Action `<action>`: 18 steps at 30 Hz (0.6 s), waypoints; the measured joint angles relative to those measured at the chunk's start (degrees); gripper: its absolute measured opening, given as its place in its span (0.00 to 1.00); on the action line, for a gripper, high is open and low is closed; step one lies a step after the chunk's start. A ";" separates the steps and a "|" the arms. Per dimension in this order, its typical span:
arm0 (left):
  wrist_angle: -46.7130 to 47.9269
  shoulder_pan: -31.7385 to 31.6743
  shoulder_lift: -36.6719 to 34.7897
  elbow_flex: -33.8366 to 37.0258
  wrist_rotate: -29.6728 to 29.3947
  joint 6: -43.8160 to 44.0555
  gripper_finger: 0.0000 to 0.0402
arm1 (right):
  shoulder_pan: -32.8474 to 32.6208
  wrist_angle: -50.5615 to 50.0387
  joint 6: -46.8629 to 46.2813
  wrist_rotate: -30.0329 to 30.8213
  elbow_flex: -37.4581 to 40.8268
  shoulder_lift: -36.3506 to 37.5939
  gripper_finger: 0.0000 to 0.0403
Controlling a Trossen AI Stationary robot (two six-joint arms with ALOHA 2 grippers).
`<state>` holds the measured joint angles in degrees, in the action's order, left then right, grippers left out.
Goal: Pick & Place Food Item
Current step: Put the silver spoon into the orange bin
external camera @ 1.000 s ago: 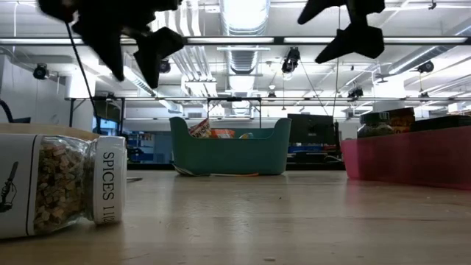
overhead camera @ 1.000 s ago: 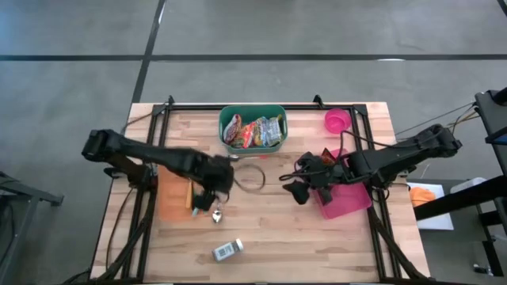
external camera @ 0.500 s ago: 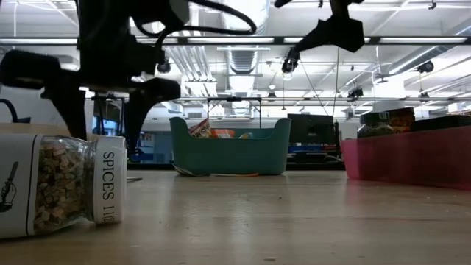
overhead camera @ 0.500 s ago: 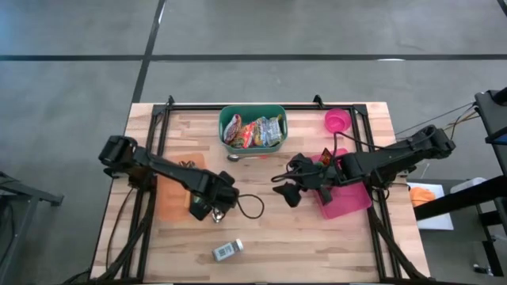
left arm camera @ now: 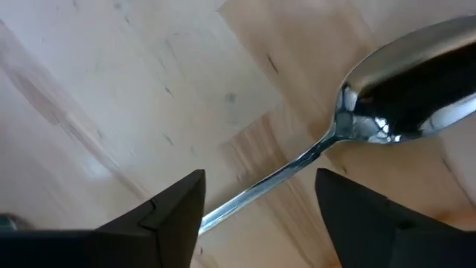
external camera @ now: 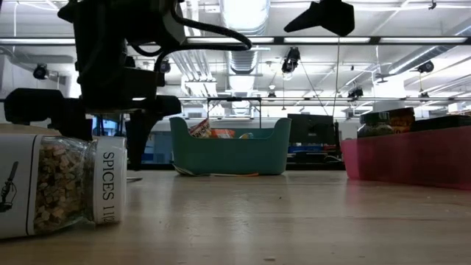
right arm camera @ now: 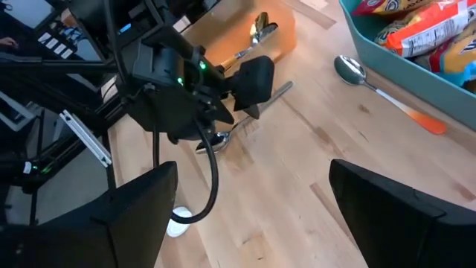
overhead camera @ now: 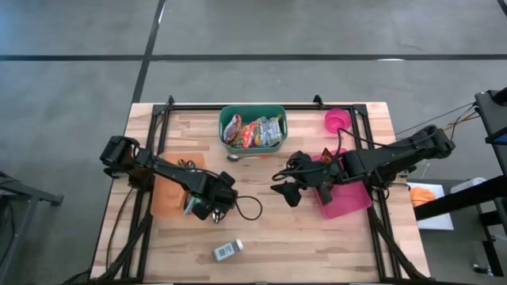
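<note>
Beside the orange tray (overhead camera: 169, 198), we see the left gripper (left arm camera: 256, 212) low over the table, fingers spread astride a metal spoon (left arm camera: 357, 134); the right gripper (overhead camera: 283, 188) waits released nearby.

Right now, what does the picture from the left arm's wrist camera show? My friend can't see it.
A shiny metal spoon lies on the wooden table, its handle running between the two open dark fingers of the left gripper. The fingers sit on either side of the handle, not yet closed on it.
</note>
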<state>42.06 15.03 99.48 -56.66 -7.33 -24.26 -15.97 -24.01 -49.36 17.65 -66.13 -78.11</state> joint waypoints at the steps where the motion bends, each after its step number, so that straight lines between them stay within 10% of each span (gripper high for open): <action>1: -0.20 0.00 0.00 0.02 0.06 -0.24 0.61 | 0.00 -0.04 0.06 0.04 -0.06 0.00 0.86; 18: -3.05 -0.13 0.33 1.60 6.08 -4.71 0.20 | -0.02 -1.57 -2.08 -0.11 -0.11 0.02 0.86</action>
<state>39.01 14.90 99.81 -55.07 -1.26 -28.97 -15.99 -25.58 -51.44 17.54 -66.24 -78.08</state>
